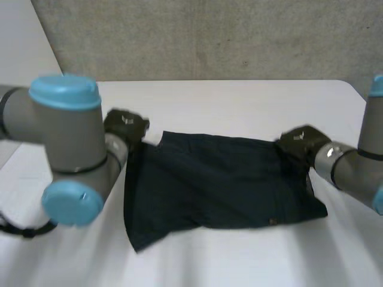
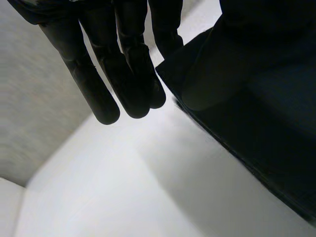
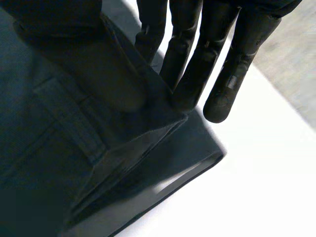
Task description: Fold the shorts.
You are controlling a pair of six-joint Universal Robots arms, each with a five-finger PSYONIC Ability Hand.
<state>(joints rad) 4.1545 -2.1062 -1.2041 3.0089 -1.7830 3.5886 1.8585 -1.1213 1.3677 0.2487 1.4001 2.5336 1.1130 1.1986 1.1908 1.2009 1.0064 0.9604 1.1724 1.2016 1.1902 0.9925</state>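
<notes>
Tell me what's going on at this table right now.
A two-armed robot is handling dark shorts spread above a white table. Its left hand pinches the far corner on its side between thumb and fingers, and its right hand grips the opposite far corner the same way. The shorts are held up off the table, and the fold does not look made yet.

Dark navy shorts (image 1: 215, 182) are spread wide above the middle of the white table (image 1: 239, 101), well back from its near edge. Their far edge runs roughly along the table's far edge, and there's plenty of bare top beyond it. The near left corner trails down to a point towards the table's near left. The near right corner sits squarer, towards the table's right edge. Up close at the far right corner, a stitched seam strip crosses the cloth and the layers gape apart, the upper one lifted.
</notes>
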